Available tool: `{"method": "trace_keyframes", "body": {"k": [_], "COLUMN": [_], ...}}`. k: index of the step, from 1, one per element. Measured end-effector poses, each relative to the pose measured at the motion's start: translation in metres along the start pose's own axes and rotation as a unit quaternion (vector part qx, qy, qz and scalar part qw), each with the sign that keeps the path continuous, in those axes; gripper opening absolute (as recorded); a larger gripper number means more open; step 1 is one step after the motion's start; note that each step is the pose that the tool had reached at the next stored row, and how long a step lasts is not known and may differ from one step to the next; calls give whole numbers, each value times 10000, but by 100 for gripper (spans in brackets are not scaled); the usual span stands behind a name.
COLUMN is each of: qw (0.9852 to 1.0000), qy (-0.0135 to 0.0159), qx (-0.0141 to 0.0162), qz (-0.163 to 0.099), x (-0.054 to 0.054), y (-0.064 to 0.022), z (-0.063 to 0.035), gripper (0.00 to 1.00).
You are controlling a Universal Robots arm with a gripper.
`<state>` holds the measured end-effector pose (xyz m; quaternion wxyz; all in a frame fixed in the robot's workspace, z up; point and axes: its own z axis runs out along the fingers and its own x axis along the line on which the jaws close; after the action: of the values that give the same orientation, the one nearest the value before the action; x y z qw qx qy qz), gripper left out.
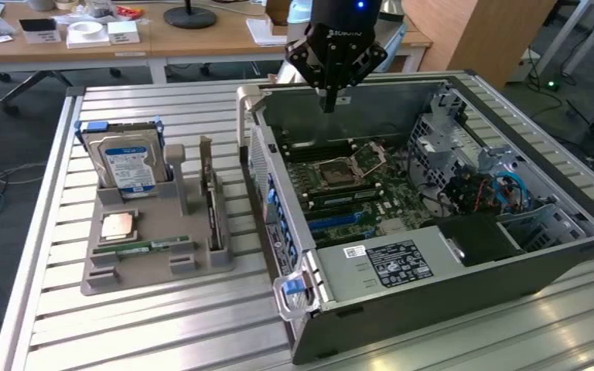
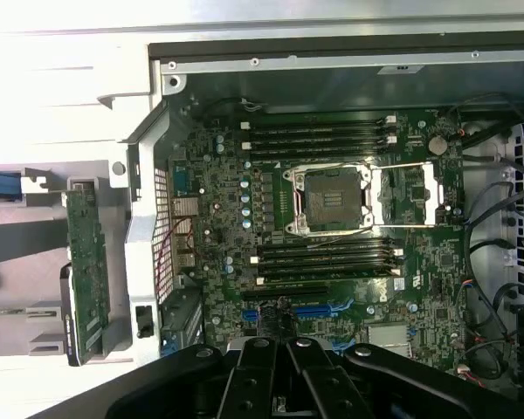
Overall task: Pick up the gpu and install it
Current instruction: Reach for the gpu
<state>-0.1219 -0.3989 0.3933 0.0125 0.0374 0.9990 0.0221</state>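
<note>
One slatted table (image 1: 121,332) carries everything. The computer case (image 1: 462,309) lies on its side with the panel off, so the motherboard (image 1: 343,185) faces up and can be reached from above. The grey holder (image 1: 142,274) sits just beside the case, on the exterior view's left, with parts kept in slots; the hard drive (image 1: 121,158) stands upright in it. The gpu (image 1: 213,197) stands on edge in the slot nearest the case, top edge exposed, probably so that fingers can pinch it. Not yet picked up. The gripper (image 1: 330,107) hangs above the open case, well apart from the gpu, fingers pressed together, holding nothing.
</note>
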Motion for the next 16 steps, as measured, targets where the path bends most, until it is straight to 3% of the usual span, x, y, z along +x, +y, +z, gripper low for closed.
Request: {"method": "trace_keyframes", "body": {"k": [5,16], "qw": [10000,10000], "qy": [0,-1], "qx": [0,0], "qz": [0,1], "x": [39,235], "y": [-3,-18], "z": [-1,-2], "gripper": [11,11]}}
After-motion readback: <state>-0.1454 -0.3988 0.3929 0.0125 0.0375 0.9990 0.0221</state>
